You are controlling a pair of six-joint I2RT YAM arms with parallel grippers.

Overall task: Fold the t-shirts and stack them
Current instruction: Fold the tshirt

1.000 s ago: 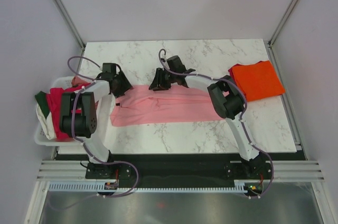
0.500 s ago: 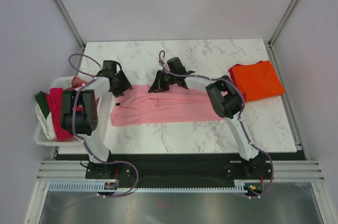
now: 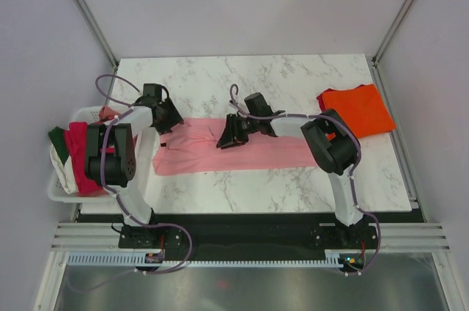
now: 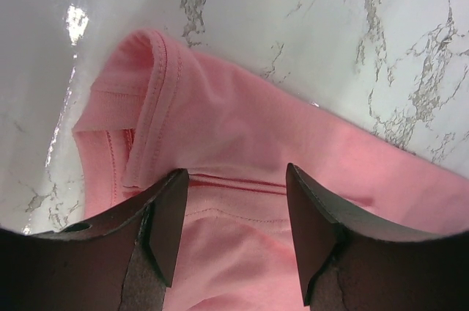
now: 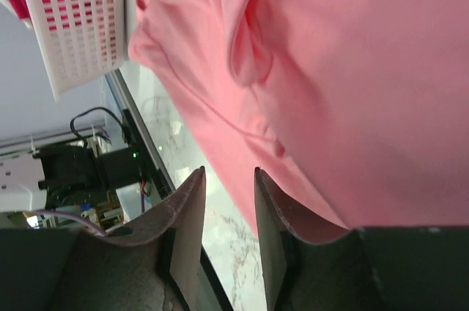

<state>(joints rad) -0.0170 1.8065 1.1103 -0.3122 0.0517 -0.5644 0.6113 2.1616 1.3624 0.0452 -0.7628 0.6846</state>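
pink shirt [image 3: 256,151] lies long and flat across the middle of my marble worktop [image 3: 293,80]. my left end effector [image 4: 234,179] hangs wide over the shirt's left end, holding nothing. my right end effector [image 5: 229,179] is over the shirt's middle, a small gap, nothing in it. orange shirt [image 3: 357,111] lies folded far right.

White marbled bench [image 3: 256,76] carrying two shirts and a basket

A pink t-shirt [image 3: 198,151] lies spread flat across the middle, running from near the left edge toward the right. A folded orange t-shirt [image 3: 357,111] sits by the far right corner. A white plastic basket [image 3: 82,114] sits at the left edge.
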